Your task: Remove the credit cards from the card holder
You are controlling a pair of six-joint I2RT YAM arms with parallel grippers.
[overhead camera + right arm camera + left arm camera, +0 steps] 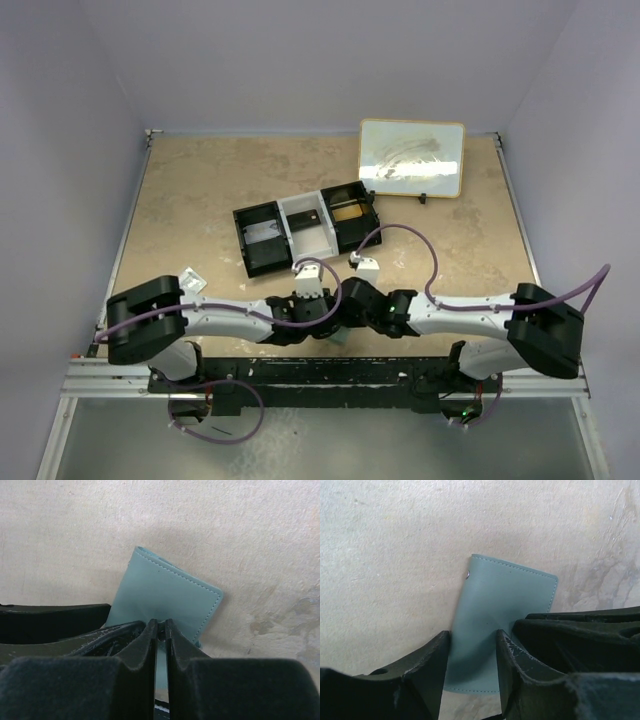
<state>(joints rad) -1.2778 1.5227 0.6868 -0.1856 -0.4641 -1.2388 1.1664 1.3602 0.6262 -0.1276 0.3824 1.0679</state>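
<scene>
The card holder (505, 600) lies on the table, grey-green in the left wrist view and light blue-green in the right wrist view (165, 590). My left gripper (472, 645) is open, with one finger on each side of the holder's near end. My right gripper (161, 626) is shut on a thin edge of the holder, right beside the left one. In the top view both grippers meet at the table's near middle, left (325, 312) and right (345, 305), and they hide most of the holder. No credit cards show at the holder.
A black-and-white three-compartment tray (305, 225) stands behind the grippers, with something flat and tan (348, 212) in its right compartment. A white framed board (412, 158) leans at the back right. A small clear packet (192, 280) lies near the left arm.
</scene>
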